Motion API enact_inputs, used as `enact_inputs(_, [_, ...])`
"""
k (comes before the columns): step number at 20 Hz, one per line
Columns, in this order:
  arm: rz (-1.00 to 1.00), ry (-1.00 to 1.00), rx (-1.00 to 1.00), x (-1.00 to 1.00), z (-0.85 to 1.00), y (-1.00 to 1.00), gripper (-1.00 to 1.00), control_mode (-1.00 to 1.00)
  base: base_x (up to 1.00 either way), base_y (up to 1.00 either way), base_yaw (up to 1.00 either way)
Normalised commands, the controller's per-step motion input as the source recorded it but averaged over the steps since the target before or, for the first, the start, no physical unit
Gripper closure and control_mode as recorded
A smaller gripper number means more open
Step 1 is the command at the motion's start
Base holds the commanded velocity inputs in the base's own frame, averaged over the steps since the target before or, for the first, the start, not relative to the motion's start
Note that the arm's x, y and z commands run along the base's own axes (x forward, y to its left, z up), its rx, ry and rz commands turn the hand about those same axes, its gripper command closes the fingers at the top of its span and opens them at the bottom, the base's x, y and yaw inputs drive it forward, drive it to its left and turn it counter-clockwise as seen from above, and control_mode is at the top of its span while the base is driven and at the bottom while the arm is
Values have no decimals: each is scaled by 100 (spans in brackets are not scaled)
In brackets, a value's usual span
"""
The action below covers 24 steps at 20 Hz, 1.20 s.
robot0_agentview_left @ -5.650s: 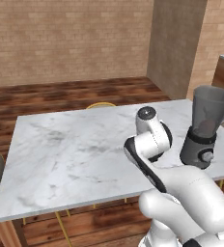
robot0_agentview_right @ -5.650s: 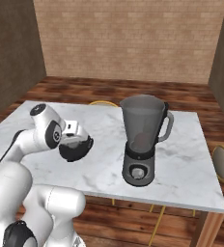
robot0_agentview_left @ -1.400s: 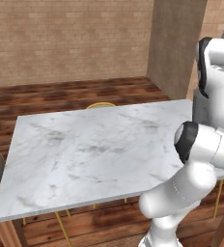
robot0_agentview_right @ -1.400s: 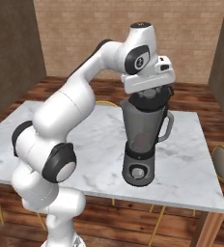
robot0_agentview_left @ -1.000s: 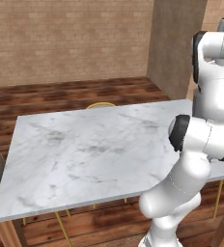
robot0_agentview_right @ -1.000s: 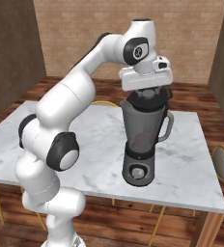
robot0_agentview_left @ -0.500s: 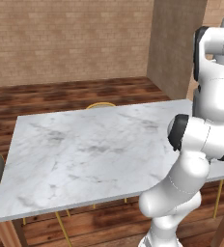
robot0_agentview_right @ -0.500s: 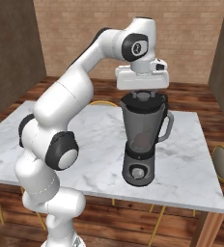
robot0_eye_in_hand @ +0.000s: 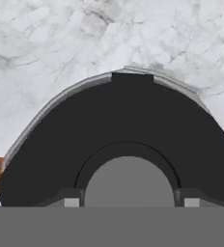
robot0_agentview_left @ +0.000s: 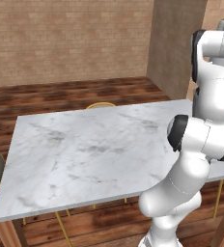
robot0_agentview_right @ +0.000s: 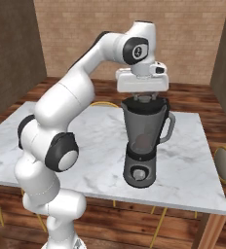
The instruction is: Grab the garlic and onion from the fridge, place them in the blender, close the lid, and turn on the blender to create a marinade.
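The blender (robot0_agentview_right: 140, 171) stands on the marble table (robot0_agentview_right: 193, 165), its smoky jar upright on the dark base. Low inside the jar lies the small red onion (robot0_agentview_right: 141, 141). The garlic is hidden and the fridge is out of view. My gripper (robot0_agentview_right: 144, 98) hangs straight down over the jar's mouth, shut on the black lid (robot0_agentview_right: 145, 102), which sits level at the rim. In the hand view the lid (robot0_eye_in_hand: 119, 116) spreads below me with its tab at the top. My gripper (robot0_eye_in_hand: 128, 202) clasps the lid's round grey centre knob, and the jar's rim (robot0_eye_in_hand: 46, 108) peeks out around the disc.
The marble table (robot0_agentview_left: 85, 144) stretches wide to the left of the blender. Round yellow-framed chairs (robot0_agentview_right: 224, 165) stand at its sides. A brick wall and dark wooden panels close off the back. My arm's white body (robot0_agentview_left: 205, 140) blocks the table's right end in the left base view.
The hand has levelled out and come up with the lid, from low on the left of the blender to the jar's mouth. The blender has not moved.
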Motion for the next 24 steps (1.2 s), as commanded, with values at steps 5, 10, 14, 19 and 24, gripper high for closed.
enact_inputs(5, [0, 0, 0, 56, -13, 2, 100, -100, 0, 0, 0])
enact_inputs(10, [0, -6, 0, 19, -8, 0, 100, -100, 0, 0, 0])
enact_inputs(14, [0, -6, 1, 0, -23, 0, 100, -100, 0, 0, 0])
enact_inputs(19, [0, -1, 9, -11, -43, 0, 100, -100, 0, 0, 0])
enact_inputs(24, [0, -1, 9, -12, -47, 0, 100, -100, 0, 0, 0])
